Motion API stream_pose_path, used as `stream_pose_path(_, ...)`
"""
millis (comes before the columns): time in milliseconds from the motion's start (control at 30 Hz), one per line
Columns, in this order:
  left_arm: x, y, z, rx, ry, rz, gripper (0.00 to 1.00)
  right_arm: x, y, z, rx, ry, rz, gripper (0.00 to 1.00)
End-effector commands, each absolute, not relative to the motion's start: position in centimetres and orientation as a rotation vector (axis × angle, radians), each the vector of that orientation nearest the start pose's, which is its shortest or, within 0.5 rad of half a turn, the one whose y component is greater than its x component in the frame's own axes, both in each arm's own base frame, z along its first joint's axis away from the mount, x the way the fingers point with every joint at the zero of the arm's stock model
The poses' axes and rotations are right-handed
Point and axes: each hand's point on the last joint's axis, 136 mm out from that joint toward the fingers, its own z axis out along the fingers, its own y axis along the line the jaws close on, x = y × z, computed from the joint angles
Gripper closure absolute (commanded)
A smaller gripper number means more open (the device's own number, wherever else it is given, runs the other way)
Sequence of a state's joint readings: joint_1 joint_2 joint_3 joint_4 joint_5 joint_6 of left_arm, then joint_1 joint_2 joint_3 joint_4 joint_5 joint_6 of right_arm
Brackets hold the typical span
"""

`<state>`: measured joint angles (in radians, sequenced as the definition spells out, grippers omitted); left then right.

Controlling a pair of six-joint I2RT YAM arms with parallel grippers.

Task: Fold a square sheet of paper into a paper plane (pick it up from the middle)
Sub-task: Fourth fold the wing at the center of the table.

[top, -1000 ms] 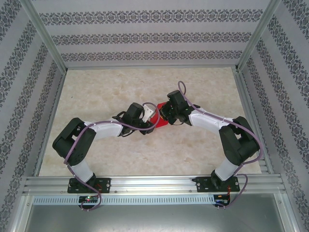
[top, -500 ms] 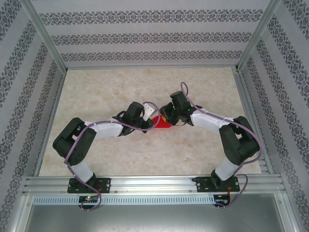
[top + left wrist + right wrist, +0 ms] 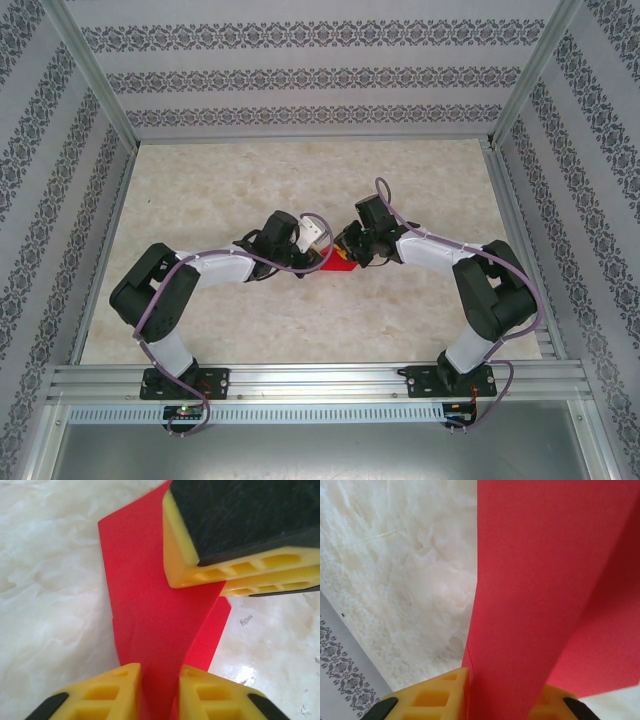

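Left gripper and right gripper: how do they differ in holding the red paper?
The left gripper reaches in from the left and has its fingers around one end of the red paper; the right gripper reaches in from the right and has its fingers around the opposite end. In the left wrist view, the left gripper's fingers sit side by side, the right gripper's stacked. Both have yellow fingers part open around the paper.

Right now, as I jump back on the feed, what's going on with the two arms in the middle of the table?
Both arms meet over the middle of the marble-look table, sharing one piece of folded red paper. The left gripper has its fingers around one end of it and the right gripper has its fingers around the other, so the paper spans between them. It shows overlapping layers and a crease, but it is not a finished plane yet.
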<state>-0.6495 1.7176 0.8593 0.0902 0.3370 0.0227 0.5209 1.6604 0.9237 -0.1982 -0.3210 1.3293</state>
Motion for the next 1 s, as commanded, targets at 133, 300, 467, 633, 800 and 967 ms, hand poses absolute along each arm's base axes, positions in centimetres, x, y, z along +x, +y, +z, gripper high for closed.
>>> stream_pose_path(133, 29.8, -32.2, 4.0, 1.052, 2.192, -0.752, 0.87, 32.2, 24.2, 7.4, 0.91, 2.654, 1.044, 0.63)
stream_pose_path(300, 29.1, -32.8, 3.6, 1.076, 2.193, -0.787, 0.87, 32.3, 23.0, 9.2, 0.78, 2.611, 1.055, 0.43)
stream_pose_path(467, 28.8, -33.2, 3.1, 1.078, 2.2, -0.807, 0.88, 31.7, 21.1, 10.3, 0.689, 2.53, 1.059, 0.41)
stream_pose_path(633, 28.9, -33.6, 3.5, 1.071, 2.186, -0.813, 0.88, 30.9, 19.6, 10.8, 0.589, 2.494, 1.013, 0.43)
stream_pose_path(800, 29.3, -34.0, 4.5, 1.073, 2.151, -0.79, 0.77, 30.7, 20.1, 11.0, 0.549, 2.538, 1.021, 0.41)
stream_pose_path(967, 29.5, -34.4, 5.5, 1.091, 2.094, -0.744, 0.7, 31.0, 20.7, 10.6, 0.598, 2.589, 1.039, 0.44)
